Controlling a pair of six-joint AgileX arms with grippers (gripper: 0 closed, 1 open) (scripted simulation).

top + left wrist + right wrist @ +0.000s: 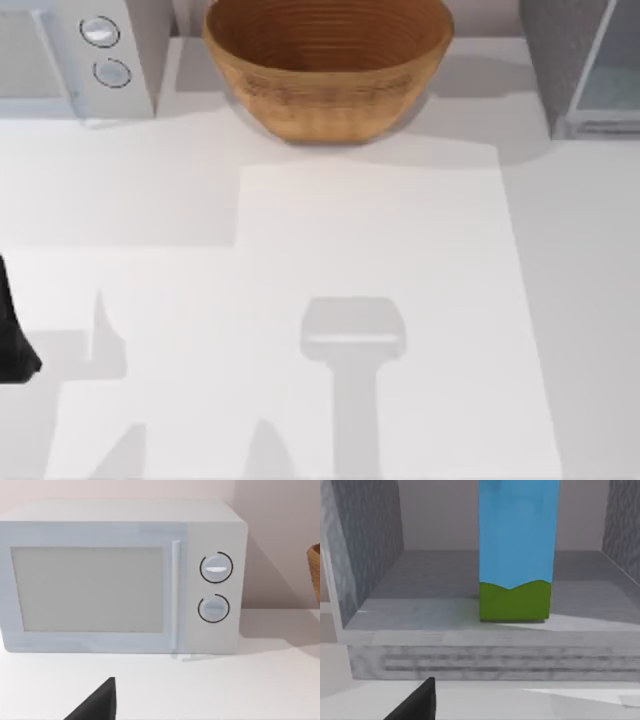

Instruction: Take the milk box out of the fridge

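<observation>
The milk box (517,550) stands upright on the floor of the fridge (420,615), blue above and green at its foot, its top out of frame. The fridge's front is open toward the right wrist camera, with dark-grey walls on both sides. A black part of my right gripper (415,705) shows low in the right wrist view, in front of the fridge's sill and short of the carton. In the top view the fridge (585,70) stands at the table's back right. My left arm (15,345) is parked at the left edge.
A white microwave (70,50) with two round knobs stands at the back left, and it faces the left wrist camera (120,580). A wide woven basket (328,65) sits at the back middle. The white tabletop (380,300) spreads out in front of them.
</observation>
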